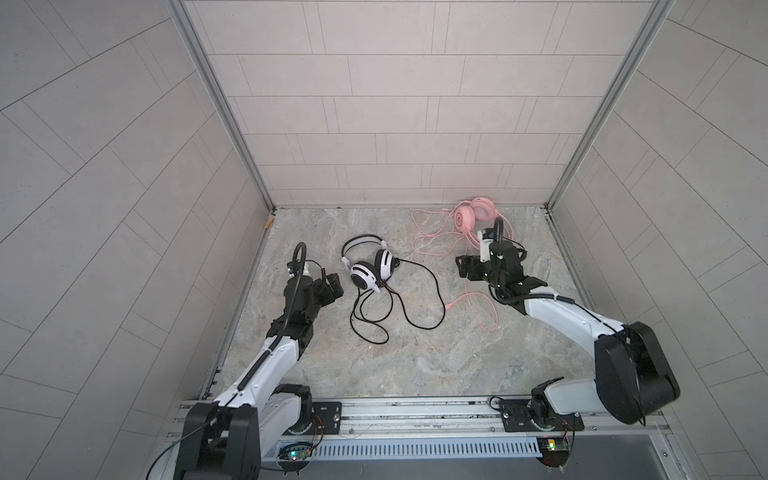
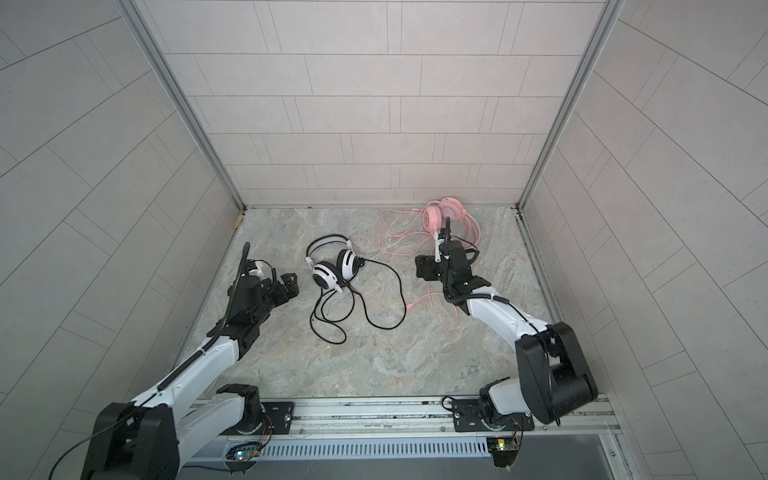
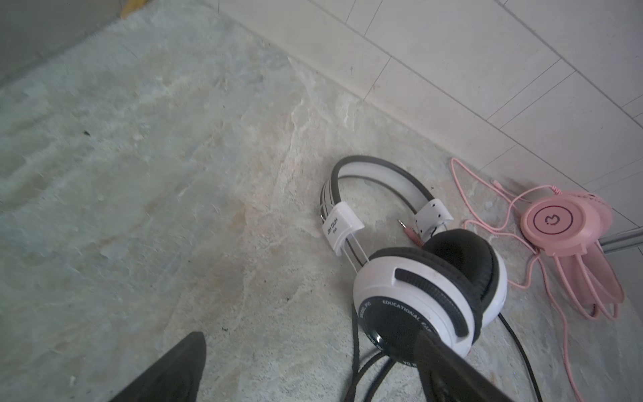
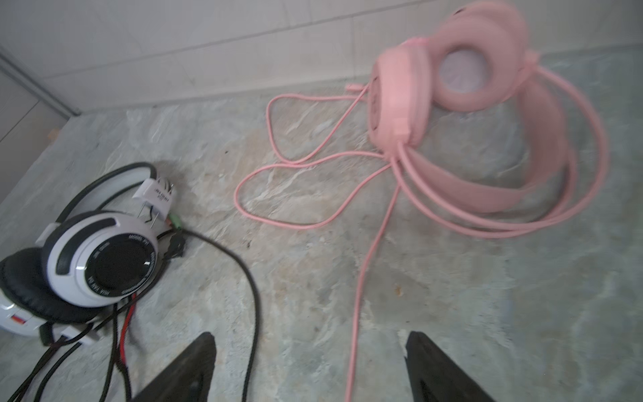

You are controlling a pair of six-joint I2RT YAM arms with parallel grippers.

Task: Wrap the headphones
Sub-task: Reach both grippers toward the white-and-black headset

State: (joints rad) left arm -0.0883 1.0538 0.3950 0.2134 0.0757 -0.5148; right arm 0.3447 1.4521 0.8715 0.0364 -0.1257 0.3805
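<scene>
Both top views show two headsets lying on the marble bench (image 1: 415, 365), each near one arm, a layout that seems meant to give each arm its own job. The white-and-black headset (image 1: 368, 266) rests on its side left of centre, its black cable (image 1: 419, 299) sprawled in loose loops toward the near edge. The pink headset (image 1: 471, 214) sits against the back wall, its pink cable (image 1: 432, 232) looped beside it and trailing forward under the right arm. The left claw (image 3: 306, 369) is spread wide and empty just beside the white earcup. The right claw (image 4: 309, 369) is also spread, straddling the pink cable without touching it. Neither cable is wrapped yet.
</scene>
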